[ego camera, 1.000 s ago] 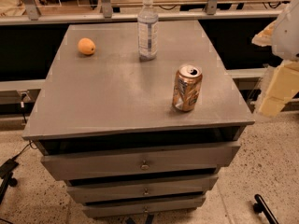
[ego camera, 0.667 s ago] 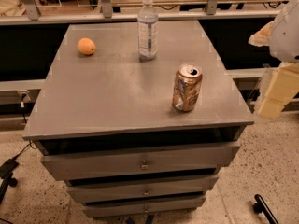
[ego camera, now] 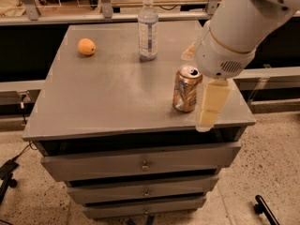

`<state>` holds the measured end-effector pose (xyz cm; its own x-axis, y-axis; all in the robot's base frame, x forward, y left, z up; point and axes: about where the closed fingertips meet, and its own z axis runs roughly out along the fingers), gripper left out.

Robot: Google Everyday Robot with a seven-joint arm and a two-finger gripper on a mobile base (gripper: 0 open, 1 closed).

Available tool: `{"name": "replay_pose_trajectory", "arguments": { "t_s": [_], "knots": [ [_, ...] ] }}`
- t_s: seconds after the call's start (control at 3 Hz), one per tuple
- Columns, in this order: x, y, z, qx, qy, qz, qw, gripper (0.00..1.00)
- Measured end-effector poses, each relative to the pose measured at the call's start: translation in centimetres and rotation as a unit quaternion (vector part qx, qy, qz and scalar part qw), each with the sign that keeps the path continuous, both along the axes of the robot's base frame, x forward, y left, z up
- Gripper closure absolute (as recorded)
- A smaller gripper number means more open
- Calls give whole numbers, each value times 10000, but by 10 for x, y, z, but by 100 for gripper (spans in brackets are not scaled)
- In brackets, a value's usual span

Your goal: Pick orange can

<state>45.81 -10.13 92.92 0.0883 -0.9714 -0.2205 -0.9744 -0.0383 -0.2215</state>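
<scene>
You have one orange can (ego camera: 186, 89) to look at. It is a shiny copper-orange aluminium cylinder with pale markings and a silver top with a pull tab. It stands upright on the right side of the cabinet top (ego camera: 117, 93), near the front edge.

The gripper (ego camera: 198, 88) hangs over that same right-hand corner on the end of a smooth, rounded white arm (ego camera: 239, 22). Its two flat, cream-coloured fingers (ego camera: 213, 102) stand apart. One blocky finger points down just beside the can's right side. The other shows only as a small pale piece behind the can's top. The pincer clamps on nothing, and you cannot tell whether either finger touches the can.

The top is a flat, matte grey square with a dull sheen. You can count three things on it:
- the can
- one tall clear plastic bottle (ego camera: 148, 27) with a white cap and a pale label, upright near the back edge
- one small round orange fruit (ego camera: 86, 46) at the back left, well apart from the can

Below the top you see three grey drawers (ego camera: 140, 161) stacked one under another, each with one small metal pull. The floor (ego camera: 272, 163) is speckled stone.
</scene>
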Motion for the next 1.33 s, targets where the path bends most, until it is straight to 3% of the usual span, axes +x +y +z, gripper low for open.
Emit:
{"name": "replay_pose_trajectory", "arguments": {
  "t_s": [0.33, 0.67, 1.0, 1.33],
  "knots": [
    [0, 0, 0, 0, -1, 0, 10000, 0],
    [18, -5, 0, 16, -103, -119, 9999, 0],
    [68, -16, -18, 47, 0, -319, 9995, 0],
    [73, -17, -22, 52, 38, -326, 9994, 0]
  ]
}}
